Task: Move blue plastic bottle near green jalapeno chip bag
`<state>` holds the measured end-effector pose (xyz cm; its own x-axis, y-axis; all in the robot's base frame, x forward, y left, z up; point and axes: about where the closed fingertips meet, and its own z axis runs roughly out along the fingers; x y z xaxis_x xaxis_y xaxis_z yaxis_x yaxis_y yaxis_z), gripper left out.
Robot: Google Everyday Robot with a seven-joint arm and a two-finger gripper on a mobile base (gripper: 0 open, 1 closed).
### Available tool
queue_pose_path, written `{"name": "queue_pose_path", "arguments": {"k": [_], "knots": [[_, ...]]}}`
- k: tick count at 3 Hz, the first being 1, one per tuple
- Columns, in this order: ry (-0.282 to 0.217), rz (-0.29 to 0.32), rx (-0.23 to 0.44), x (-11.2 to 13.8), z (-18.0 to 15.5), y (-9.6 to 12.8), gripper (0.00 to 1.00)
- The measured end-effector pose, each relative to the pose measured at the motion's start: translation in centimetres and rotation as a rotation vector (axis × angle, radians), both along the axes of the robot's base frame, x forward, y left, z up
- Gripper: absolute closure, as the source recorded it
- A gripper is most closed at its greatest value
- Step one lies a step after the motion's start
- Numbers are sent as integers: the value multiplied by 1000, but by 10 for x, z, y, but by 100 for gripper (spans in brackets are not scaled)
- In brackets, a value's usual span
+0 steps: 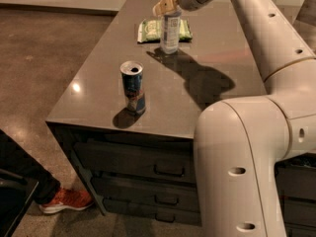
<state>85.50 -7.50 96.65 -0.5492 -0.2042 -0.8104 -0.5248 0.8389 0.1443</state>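
Observation:
The blue plastic bottle (170, 32) stands upright on the grey table top (222, 58) at the far side. It is right in front of the green jalapeno chip bag (150, 30), which lies flat behind it, and hides the bag's middle. My gripper (166, 5) is at the bottle's top, by its neck and white cap, reaching in from the right.
A blue-and-silver drink can (133, 87) stands nearer the table's front left corner. My arm's large white joint (242, 162) fills the lower right. Drawers (163, 169) run under the table. A person's red shoe (66, 200) is on the floor at lower left.

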Motion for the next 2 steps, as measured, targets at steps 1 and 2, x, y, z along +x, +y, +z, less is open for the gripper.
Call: {"name": "queue_pose_path", "arguments": {"k": [1,2], "knots": [[4,2,0,1,-3,2,0],[4,3,0,1,-3,2,0]]}}
